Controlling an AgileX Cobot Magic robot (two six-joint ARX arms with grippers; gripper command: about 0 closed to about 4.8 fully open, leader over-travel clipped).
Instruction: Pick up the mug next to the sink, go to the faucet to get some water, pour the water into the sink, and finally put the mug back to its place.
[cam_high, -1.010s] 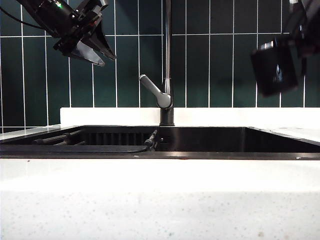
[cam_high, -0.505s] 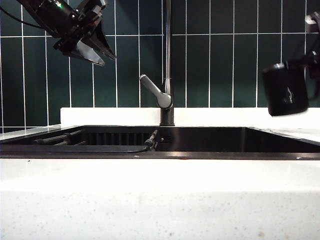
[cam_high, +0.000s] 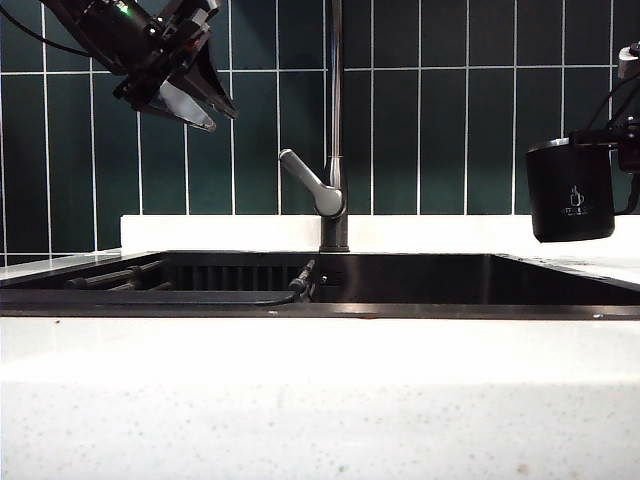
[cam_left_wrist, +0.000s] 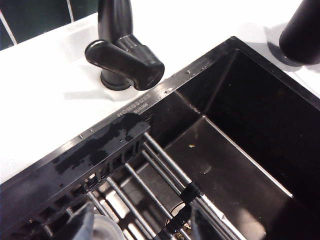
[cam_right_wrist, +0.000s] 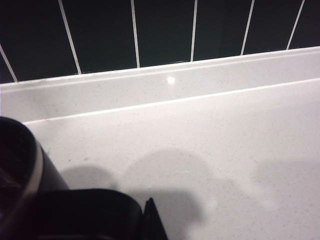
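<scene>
While gripped in the right hand (cam_high: 628, 150), mug (cam_high: 571, 190) hangs upright over desk (cam_high: 320, 390) beside sink (cam_high: 450, 310) — only setting down left, judging so. Left hand (cam_high: 185, 85) open, high beside faucet (cam_high: 334, 130).

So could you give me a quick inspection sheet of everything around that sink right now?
Surface: white speckled counter, bare in front.
Job's things: mug upright in the air, right of the sink; faucet behind the sink, lever angled left.
Clutter: metal rack in the sink's left part.
Grippers: left gripper open, empty, high on the left; right gripper shut on mug.
Cables: one black cable at the left arm.
Surroundings: dark green tiled wall.
</scene>
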